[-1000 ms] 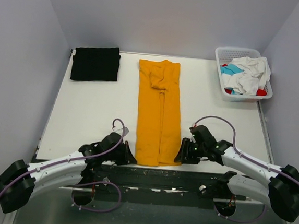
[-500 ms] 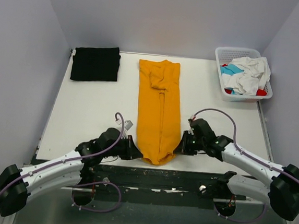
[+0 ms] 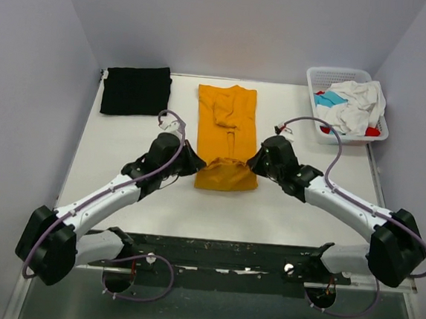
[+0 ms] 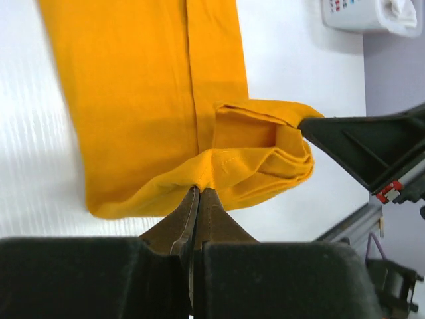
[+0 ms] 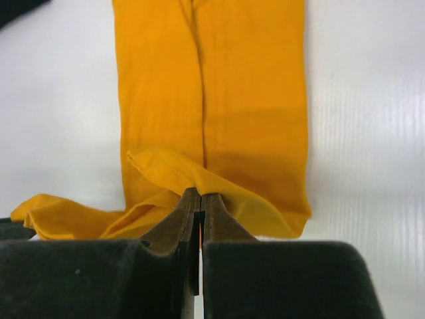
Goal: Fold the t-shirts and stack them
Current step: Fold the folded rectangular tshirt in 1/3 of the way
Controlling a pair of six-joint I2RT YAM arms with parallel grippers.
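Currently holding the mustard-orange t-shirt (image 3: 228,120) by its hem, with the left gripper (image 4: 199,191) pinched tight on one corner and the right gripper (image 5: 199,194) pinched tight on the other. Lifted hem doubled over just ahead of both sets of fingertips; rest of the shirt flat on the table (image 3: 122,174), stretching away beyond them. Keep both wrists level and moving at one pace, so as to hold the fold edge straight. Carry forward to the collar end, lower before letting go, and avoid dragging the bottom layer. Leave alone the folded black t-shirt (image 3: 136,91), well off beyond the left gripper, probably the stack's base.
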